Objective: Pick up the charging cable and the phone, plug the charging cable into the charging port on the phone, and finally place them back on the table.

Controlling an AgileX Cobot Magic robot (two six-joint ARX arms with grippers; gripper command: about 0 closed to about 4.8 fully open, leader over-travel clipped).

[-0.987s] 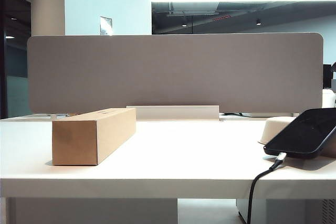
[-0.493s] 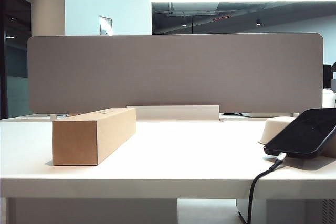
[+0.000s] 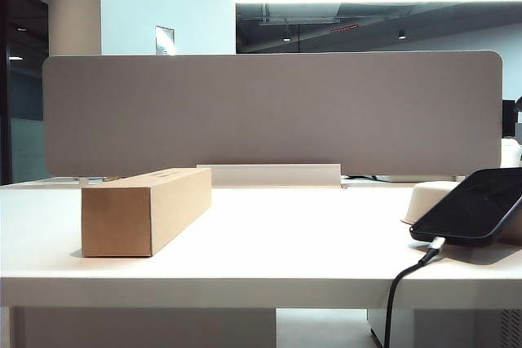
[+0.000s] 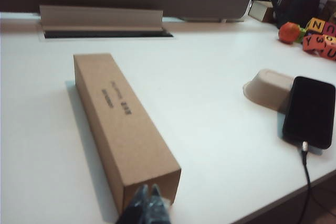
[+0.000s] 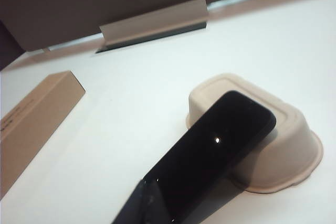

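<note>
The black phone leans tilted on a cream-white pad at the right of the white table. The charging cable hangs over the table's front edge. Its silver plug sits at the charging port in the phone's lower short edge. Neither arm shows in the exterior view. My left gripper is shut and empty, just off the near end of the cardboard box. My right gripper is shut and empty, in front of the phone's lower end, which it partly hides.
A long brown cardboard box lies on the left half of the table. A grey divider panel closes the back, with a cable slot before it. Coloured letter blocks and an orange ball sit far right.
</note>
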